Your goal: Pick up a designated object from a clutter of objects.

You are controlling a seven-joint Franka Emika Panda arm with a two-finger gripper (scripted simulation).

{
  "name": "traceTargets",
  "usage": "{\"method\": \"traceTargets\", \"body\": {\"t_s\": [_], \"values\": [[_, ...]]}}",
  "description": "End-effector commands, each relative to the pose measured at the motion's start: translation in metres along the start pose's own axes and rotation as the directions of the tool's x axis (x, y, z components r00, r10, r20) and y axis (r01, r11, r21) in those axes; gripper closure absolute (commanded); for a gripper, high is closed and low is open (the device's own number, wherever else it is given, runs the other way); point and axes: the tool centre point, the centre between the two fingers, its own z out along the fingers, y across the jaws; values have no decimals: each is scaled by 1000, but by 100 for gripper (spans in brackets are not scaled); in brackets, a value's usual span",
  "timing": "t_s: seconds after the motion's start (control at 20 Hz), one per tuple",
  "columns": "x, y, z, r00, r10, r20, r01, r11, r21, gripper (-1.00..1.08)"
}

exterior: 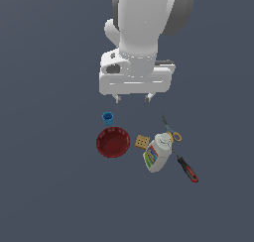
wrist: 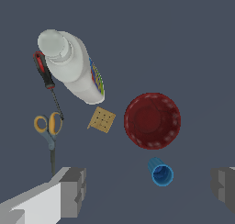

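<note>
Below your white arm (exterior: 144, 23), the gripper (exterior: 133, 98) hangs above the dark bench (exterior: 49, 186) with its two fingers (wrist: 73, 191) set wide apart and nothing between them. You can see the small bright blue cup (exterior: 108, 118) standing apart from the gripper, just beside the rim of the dark red ribbed bowl (exterior: 113, 142); in the wrist view the blue cup (wrist: 160, 172) stands upright, its open mouth facing the camera, between the two fingers' line and the red bowl (wrist: 152, 120). To the exterior view's right of the bowl sits the tan waffle-like square (exterior: 142, 142), and just beside it stands the white labelled bottle (exterior: 157, 152). Note that the yellow-handled scissors (exterior: 171, 131) rest apart from the bottle, and the red-and-black screwdriver (exterior: 186, 168) lies at the exterior view's right of the group, its tip pointing toward the scissors' handles. All six items rest on the bench.
</note>
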Motion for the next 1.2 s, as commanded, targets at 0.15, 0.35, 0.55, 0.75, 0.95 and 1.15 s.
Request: {"method": "traceTargets", "body": {"t_s": [0.15,0.35,0.55,0.75,0.95,1.15], "values": [[1,-3,-1,1000,-6,0,6,1000,1,-92],[3,-16,-3,1000,-31,-2,31,1000,4,-92],[4,-24,-5,999,-47,-3,47,999,7,-92],[4,-23,-5,999,-45,-3,45,999,6,-92],[3,-20,2,999,-52,-3,52,999,8,-92],[0,-11,17,998,-64,-2,64,998,12,-92]]}}
